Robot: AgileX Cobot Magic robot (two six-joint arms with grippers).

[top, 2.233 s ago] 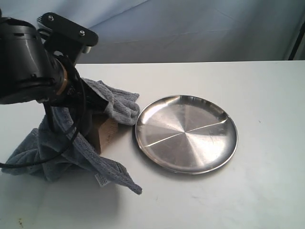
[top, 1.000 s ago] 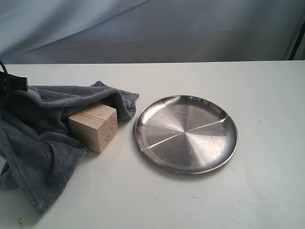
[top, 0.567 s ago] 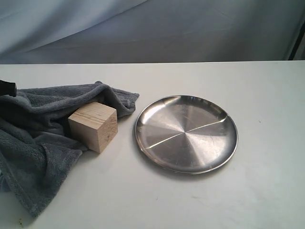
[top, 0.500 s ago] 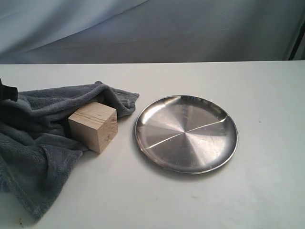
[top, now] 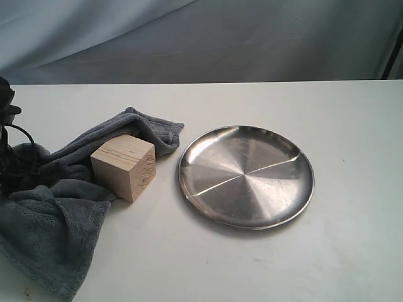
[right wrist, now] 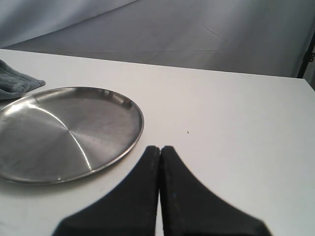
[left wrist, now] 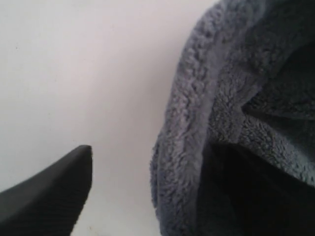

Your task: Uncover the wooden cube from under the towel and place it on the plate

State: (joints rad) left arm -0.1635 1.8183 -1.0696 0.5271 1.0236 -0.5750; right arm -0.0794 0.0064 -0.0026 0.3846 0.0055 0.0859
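Note:
The wooden cube (top: 124,167) stands uncovered on the table, just left of the steel plate (top: 245,176) and apart from it. The dark-grey towel (top: 56,214) lies slumped behind and to the left of the cube, touching its left side. Part of my left arm (top: 5,110) shows at the far left edge above the towel. My left gripper (left wrist: 157,157) is open: one black finger (left wrist: 54,196) stands free over bare table, and the towel (left wrist: 231,123) covers the other side. My right gripper (right wrist: 160,147) is shut and empty, held well above the table.
The white table (top: 252,270) runs out to the front and right of the plate. A grey-blue cloth backdrop (top: 220,38) rises behind the far edge. Black cables (top: 19,157) hang by the towel at the left.
The towel, held up and stretched at the left before, has sagged into a lower heap. The left arm has shifted at the frame edge. Cube and plate have not moved.

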